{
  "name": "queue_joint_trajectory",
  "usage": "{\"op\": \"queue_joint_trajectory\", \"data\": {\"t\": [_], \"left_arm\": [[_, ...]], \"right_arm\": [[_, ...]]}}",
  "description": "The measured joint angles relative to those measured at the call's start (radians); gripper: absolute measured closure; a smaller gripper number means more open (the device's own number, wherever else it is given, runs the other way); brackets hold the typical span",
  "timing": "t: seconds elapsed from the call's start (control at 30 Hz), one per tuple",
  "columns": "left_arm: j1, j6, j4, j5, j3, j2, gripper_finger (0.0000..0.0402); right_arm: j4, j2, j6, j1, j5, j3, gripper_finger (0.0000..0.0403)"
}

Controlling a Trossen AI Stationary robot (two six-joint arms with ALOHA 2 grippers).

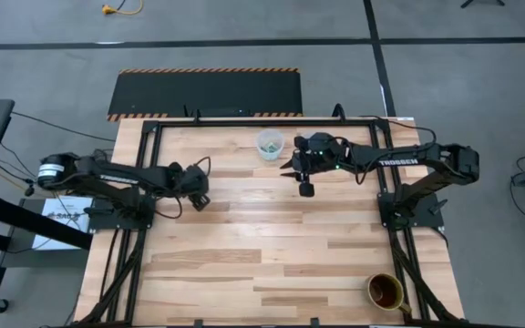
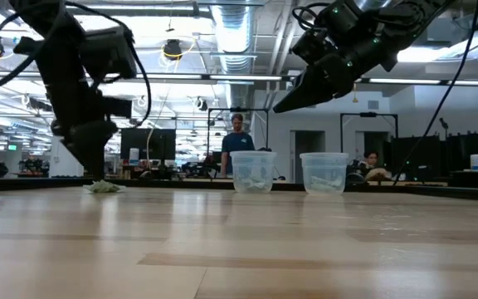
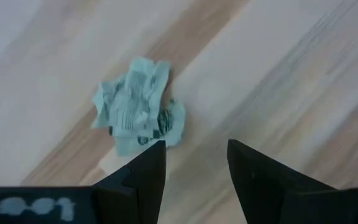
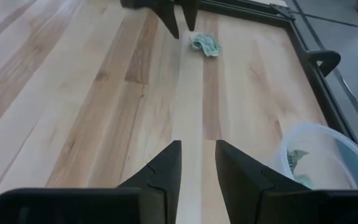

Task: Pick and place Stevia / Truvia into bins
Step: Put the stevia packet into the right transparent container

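A small crumpled heap of pale green sweetener packets (image 3: 138,106) lies on the wooden table, also seen as the packets (image 2: 102,187) in the low view and the packets (image 4: 205,43) in the right wrist view. My left gripper (image 3: 194,155) hangs open just above them, pointing down, one fingertip at the heap's edge; I see no touch. Two clear cups (image 2: 253,172) (image 2: 324,172) stand near the far edge. One clear cup (image 1: 270,144) (image 4: 316,155) holds packets. My right gripper (image 4: 197,149) is open and empty, raised above the table beside that cup, right gripper (image 1: 294,173).
A brown cup (image 1: 386,292) stands at the table's near right corner. A black frame (image 1: 244,121) runs along the table's edges. Bare wood lies between the two grippers and toward the near edge. People show in the room behind the table.
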Motion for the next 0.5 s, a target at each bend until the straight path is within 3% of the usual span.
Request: {"op": "queue_joint_trajectory", "data": {"t": [0.23, 0.5], "left_arm": [[-0.002, 0.000, 0.018, -0.081, 0.000, 0.133, 0.0239], [-0.016, 0.020, 0.048, -0.131, 0.000, 0.146, 0.0241]], "right_arm": [[-0.001, 0.000, 0.000, 0.007, -0.002, 0.000, 0.0310], [-0.004, 0.000, 0.000, 0.006, -0.002, 0.000, 0.0310]]}}
